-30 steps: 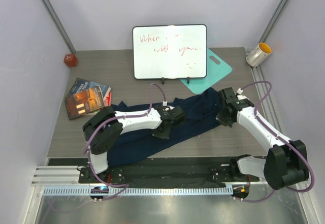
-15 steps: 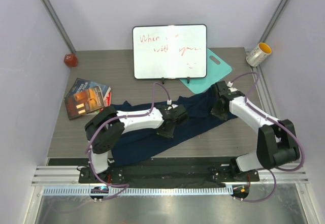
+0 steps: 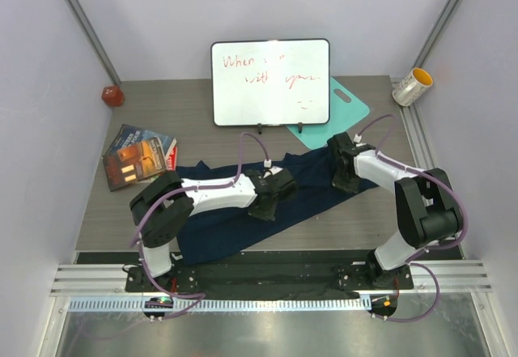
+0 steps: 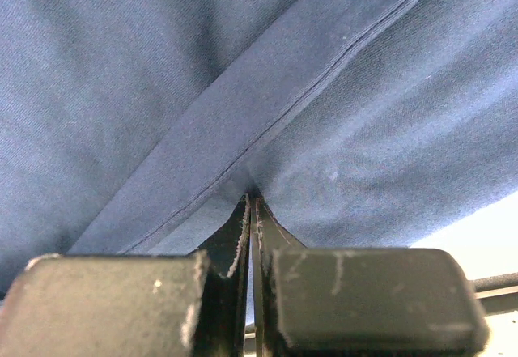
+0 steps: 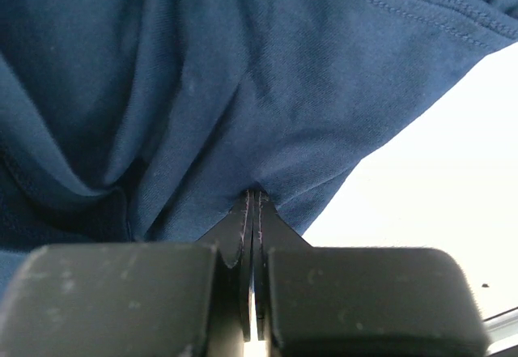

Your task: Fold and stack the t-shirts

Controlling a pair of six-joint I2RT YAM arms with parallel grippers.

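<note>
Navy t-shirt [image 3: 214,231] lying rumpled on the counter [image 3: 356,219], in front of the whiteboard [image 3: 270,82]. Its long axis runs from the near left to the far right.

Your left fingers [image 4: 236,248] are pressed together on a seamed fold near the garment's middle. Your right fingers [image 5: 243,223] are likewise closed, pinching a bunch of cloth at its far-right end.

Note the governing relation. Both pinch points lie along the long axis, with the right-hand half of the shirt spanning between them. The loose remainder trails from your left fingers toward the near left. The left arm is therefore nearer that bulk, so any fold is judged to travel along this axis.
</note>
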